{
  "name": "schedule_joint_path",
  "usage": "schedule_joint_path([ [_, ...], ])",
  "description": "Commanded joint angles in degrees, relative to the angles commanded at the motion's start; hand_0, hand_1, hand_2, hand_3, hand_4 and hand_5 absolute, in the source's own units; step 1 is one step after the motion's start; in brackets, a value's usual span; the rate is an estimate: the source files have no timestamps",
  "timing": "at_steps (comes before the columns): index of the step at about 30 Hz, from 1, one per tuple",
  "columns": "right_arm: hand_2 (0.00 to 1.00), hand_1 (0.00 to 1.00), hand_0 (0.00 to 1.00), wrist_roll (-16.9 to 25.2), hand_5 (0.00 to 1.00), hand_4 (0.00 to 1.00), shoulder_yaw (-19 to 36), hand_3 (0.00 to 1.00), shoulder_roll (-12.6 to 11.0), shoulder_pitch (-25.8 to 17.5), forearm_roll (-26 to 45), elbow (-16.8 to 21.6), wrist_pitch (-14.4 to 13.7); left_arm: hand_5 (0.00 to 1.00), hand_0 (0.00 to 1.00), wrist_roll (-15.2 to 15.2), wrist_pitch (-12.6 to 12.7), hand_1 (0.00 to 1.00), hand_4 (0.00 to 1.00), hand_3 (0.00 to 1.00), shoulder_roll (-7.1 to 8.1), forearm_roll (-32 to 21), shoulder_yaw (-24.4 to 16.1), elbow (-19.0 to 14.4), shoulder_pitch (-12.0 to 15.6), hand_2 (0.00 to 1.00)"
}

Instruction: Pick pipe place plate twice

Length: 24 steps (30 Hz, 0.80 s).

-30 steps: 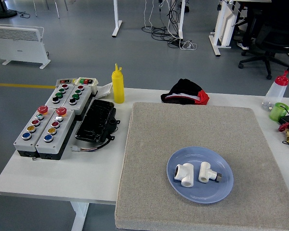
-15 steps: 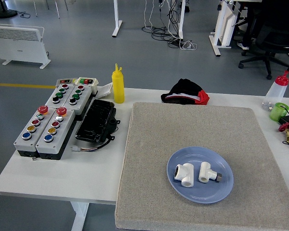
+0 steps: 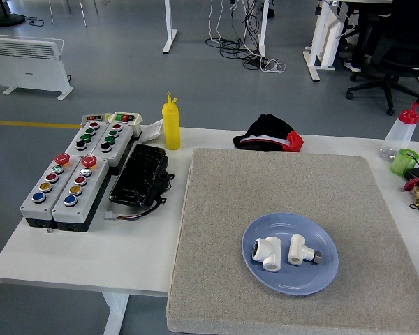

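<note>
Neither arm shows in the head view, so no fingers can be seen and I cannot tell how far open they are or whether they hold anything; places cannot be given relative to them either.

Nearest, on the grey mat [image 3: 279,188] that covers most of the bench [image 3: 119,258], sits the blue plate [image 3: 290,278]. 2 white pipe fittings lie in it side by side — the left pipe fitting [image 3: 267,252] and the right pipe fitting [image 3: 297,250], close together but seemingly not touching. The right one has a small dark piece at its outer end. With 2 pipes already in the plate and none loose on the mat, the task looks complete, which would explain why the arms are out of view.

Left of the mat lie a black tray [image 3: 138,176] and 4 grey button boxes [image 3: 77,167], pushed aside, probably to keep the working patch free. Further back stand a yellow squeeze bottle [image 3: 171,123] and a black-and-red cloth bundle [image 3: 269,134]. At the far right edge sit a green cup [image 3: 403,161] and a clear bottle with a red cap [image 3: 399,132] — clutter, well apart from the plate.
</note>
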Motion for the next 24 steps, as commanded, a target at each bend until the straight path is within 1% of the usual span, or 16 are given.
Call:
schedule_joint_path([
  [3, 0.813, 0.761, 0.798, 0.6, 0.695, 0.865, 0.3, 0.792, 0.2, 0.0, 0.9, -0.1, 0.0, 0.998, 0.582, -0.1, 0.0, 0.578, 0.461, 0.617, 0.00, -0.1, 0.0, 0.0, 0.0, 0.621],
  [4, 0.802, 0.748, 0.768, 0.7, 0.718, 0.843, 0.4, 0.799, 0.2, 0.0, 1.2, -0.1, -0.1, 0.998, 0.582, 0.0, 0.0, 0.578, 0.459, 0.617, 0.00, 0.0, 0.0, 0.0, 0.1, 0.620],
  [9, 0.802, 0.748, 0.768, 0.5, 0.718, 0.843, 0.9, 0.799, 0.1, -0.2, 2.6, -0.2, 0.0, 0.998, 0.582, 0.1, 0.0, 0.578, 0.459, 0.617, 0.00, 0.0, 0.0, 0.0, 0.1, 0.620],
  [10, 0.733, 0.683, 0.736, 0.3, 0.720, 0.812, 1.0, 0.775, 0.1, -0.2, 3.1, -0.2, 0.2, 0.998, 0.582, 0.1, 0.0, 0.578, 0.460, 0.617, 0.00, 0.0, 0.0, -0.1, 0.1, 0.620],
  [15, 0.733, 0.683, 0.736, -0.6, 0.720, 0.812, 1.2, 0.775, 0.2, -0.2, 4.7, -0.2, 1.0, 0.998, 0.582, 0.2, 0.0, 0.578, 0.460, 0.617, 0.00, 0.1, 0.0, -0.1, 0.1, 0.620],
  [16, 0.652, 0.654, 0.711, -0.6, 0.716, 0.782, 1.2, 0.741, 0.2, -0.2, 4.7, -0.2, 1.0, 0.998, 0.582, 0.2, 0.1, 0.578, 0.461, 0.617, 0.00, 0.1, 0.0, -0.1, 0.1, 0.620],
  [21, 0.652, 0.654, 0.711, -0.6, 0.716, 0.782, 1.6, 0.741, 0.3, -0.1, 4.7, -0.3, 0.9, 0.998, 0.582, 0.2, 0.0, 0.578, 0.461, 0.617, 0.00, 0.1, 0.0, -0.1, 0.1, 0.620],
  [22, 0.632, 0.651, 0.707, -0.6, 0.713, 0.758, 1.6, 0.724, 0.3, -0.1, 4.7, -0.3, 0.9, 0.998, 0.582, 0.2, 0.0, 0.578, 0.461, 0.617, 0.00, 0.1, 0.0, -0.1, 0.1, 0.620],
  [24, 0.632, 0.651, 0.707, -0.9, 0.713, 0.758, 2.0, 0.724, 0.3, -0.1, 4.6, -0.4, 0.7, 0.998, 0.582, 0.1, 0.0, 0.578, 0.461, 0.617, 0.00, 0.1, 0.0, -0.1, 0.0, 0.620],
])
